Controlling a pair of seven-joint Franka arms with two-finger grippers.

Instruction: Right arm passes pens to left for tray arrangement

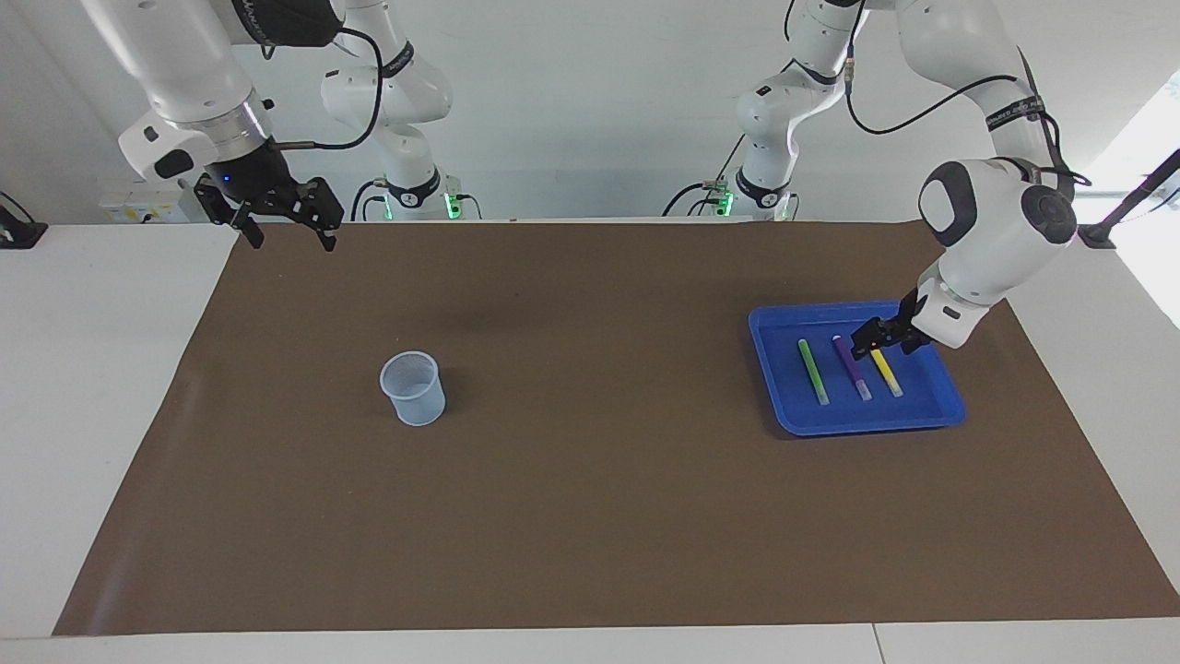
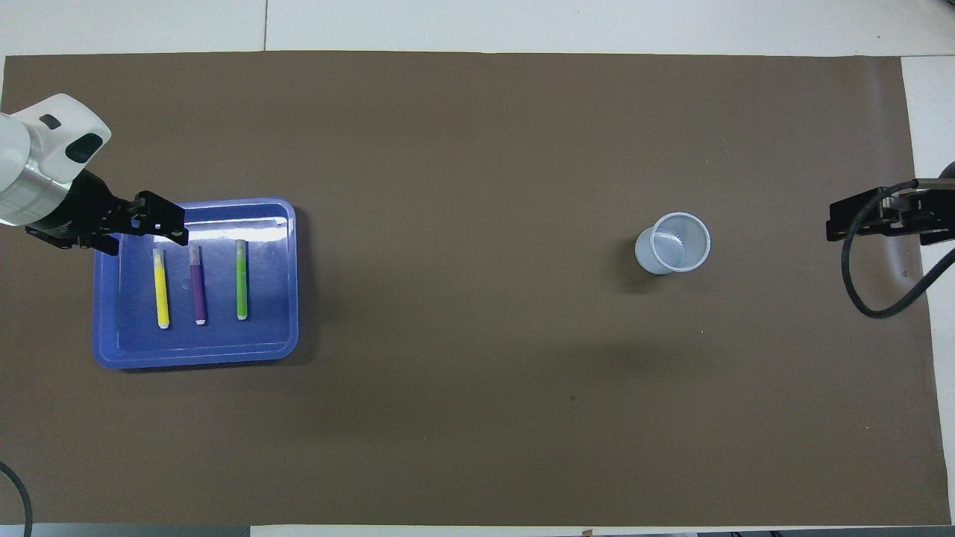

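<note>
All three pens already lie in the tray (image 2: pixel 194 356), so my call is the step in hand is just backing the left arm clear. To do it well I lift straight up off the tray before swinging away, so nothing clips the yellow pen or the tray rim.

Going left to right in the overhead view: left hand (image 2: pixel 160 224) sits over the tray's edge farther from the robots, above the upper ends of the yellow and purple pens, arm coming in low from the left arm's end of the surface, wrist bent so the fingers point across the tray. It holds nothing and I read the fingers as apart. Yellow pen (image 2: pixel 160 287), purple pen (image 2: pixel 198 285) and green pen (image 2: pixel 241 279) lie side by side, parallel, apart from each other, white tips toward the robots. Cup (image 2: pixel 673 242) stands upright toward the right arm's end, looks empty. Right hand (image 1: pixel 281 221) hangs raised over the mat's edge by its own base, fingers spread, nothing in them, waiting.
</note>
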